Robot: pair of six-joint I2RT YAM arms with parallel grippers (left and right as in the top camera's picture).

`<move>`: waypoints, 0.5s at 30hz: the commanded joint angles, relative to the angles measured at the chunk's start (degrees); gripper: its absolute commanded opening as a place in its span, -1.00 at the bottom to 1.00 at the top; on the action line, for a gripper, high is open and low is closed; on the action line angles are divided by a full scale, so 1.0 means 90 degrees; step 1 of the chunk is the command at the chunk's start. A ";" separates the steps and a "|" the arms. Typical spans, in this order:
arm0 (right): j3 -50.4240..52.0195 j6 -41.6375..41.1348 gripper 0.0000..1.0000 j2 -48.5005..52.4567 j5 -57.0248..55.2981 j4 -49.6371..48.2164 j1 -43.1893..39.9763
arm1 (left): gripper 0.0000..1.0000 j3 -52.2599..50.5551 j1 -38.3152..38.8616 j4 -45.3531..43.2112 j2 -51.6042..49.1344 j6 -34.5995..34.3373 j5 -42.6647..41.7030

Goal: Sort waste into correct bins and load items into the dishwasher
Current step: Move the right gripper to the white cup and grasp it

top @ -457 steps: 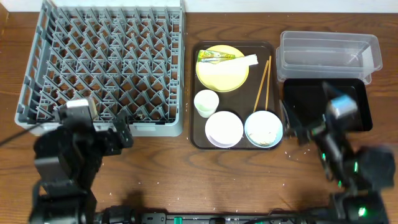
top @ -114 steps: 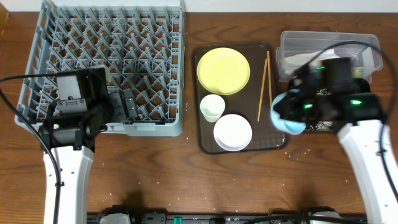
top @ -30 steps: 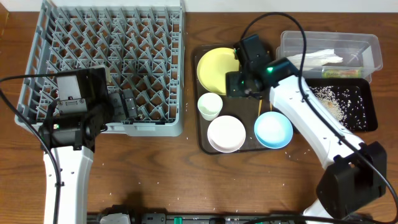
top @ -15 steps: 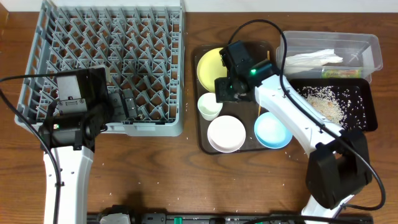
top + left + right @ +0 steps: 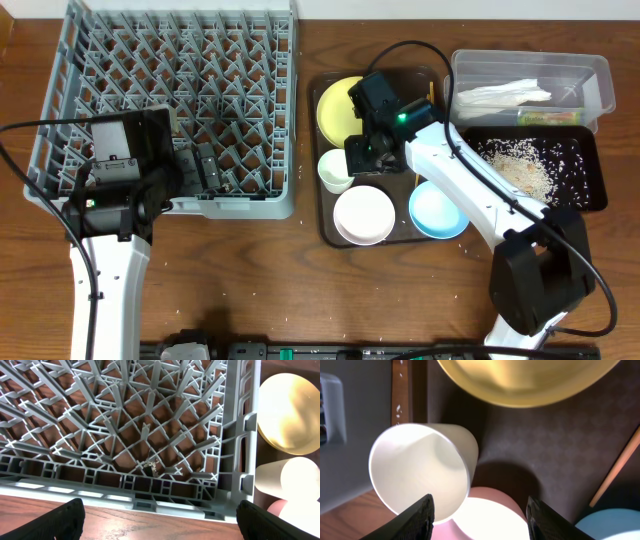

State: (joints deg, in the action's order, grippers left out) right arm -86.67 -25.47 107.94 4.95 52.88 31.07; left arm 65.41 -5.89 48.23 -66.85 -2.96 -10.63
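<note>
Brown tray (image 5: 545,445) | white cup (image 5: 420,472) just beyond open right jaws, leftward

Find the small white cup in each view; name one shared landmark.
Overhead: cup at the tray's left edge, below the yellow plate.
Left wrist: cup at right edge, below the plate.
Right wrist: cup left of centre, below the plate.
Shared landmark: the plate.

One grey dish rack (image 5: 180,100), one brown serving tray (image 5: 326,228), one yellow plate (image 5: 335,105), one white cup (image 5: 333,170), one white bowl (image 5: 363,214), one light blue bowl (image 5: 438,210), one clear tub (image 5: 530,62), one black tray (image 5: 587,175).
</note>
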 commanded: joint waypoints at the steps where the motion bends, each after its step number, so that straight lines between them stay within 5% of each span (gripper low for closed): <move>1: -0.0070 -0.0068 0.15 0.0056 0.0126 0.0032 0.0032 | 0.96 0.0092 0.0019 0.0022 -0.0015 0.0012 -0.0058; 15: -0.0066 -0.0267 0.14 0.0070 0.0097 -0.0532 0.0104 | 0.96 0.0092 0.0019 0.0022 -0.0015 0.0012 -0.0056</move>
State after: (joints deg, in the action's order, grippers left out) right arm -86.67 -26.61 107.96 5.78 48.58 31.40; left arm 65.41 -5.89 48.23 -66.85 -2.96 -10.61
